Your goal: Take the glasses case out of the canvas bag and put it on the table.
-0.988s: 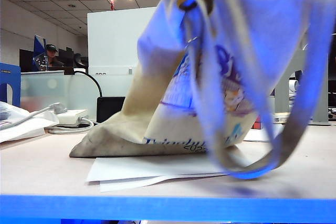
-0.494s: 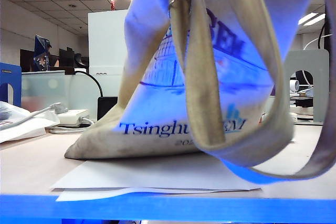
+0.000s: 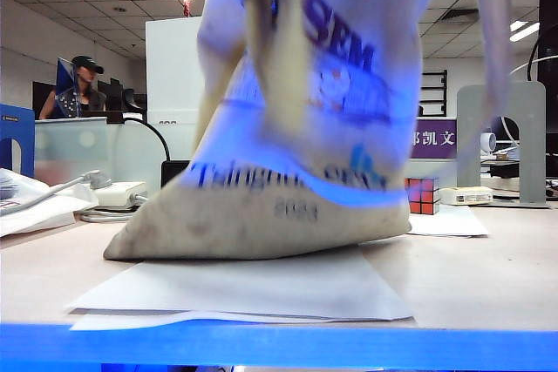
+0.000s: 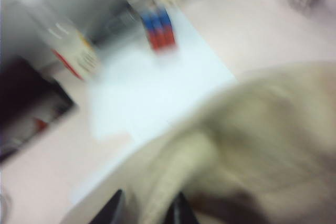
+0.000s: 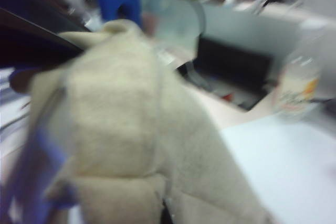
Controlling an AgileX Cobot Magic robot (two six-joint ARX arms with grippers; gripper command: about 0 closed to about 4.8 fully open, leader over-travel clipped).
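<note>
1. The glasses case shows in no view; whether it sits inside the bag cannot be told.
2. The canvas bag (image 3: 261, 206) stands on white paper sheets (image 3: 253, 289) on the counter (image 3: 471, 276), its top pulled up out of the exterior view.
3. The left end effector (image 4: 144, 211) has its two dark fingertips parted either side of a fold of the bag's cloth.
4. The right end effector is buried behind bag cloth in its wrist view; its jaws are closed, on what I cannot tell.
5. A puzzle cube (image 3: 422, 195) sits behind the bag.
</note>
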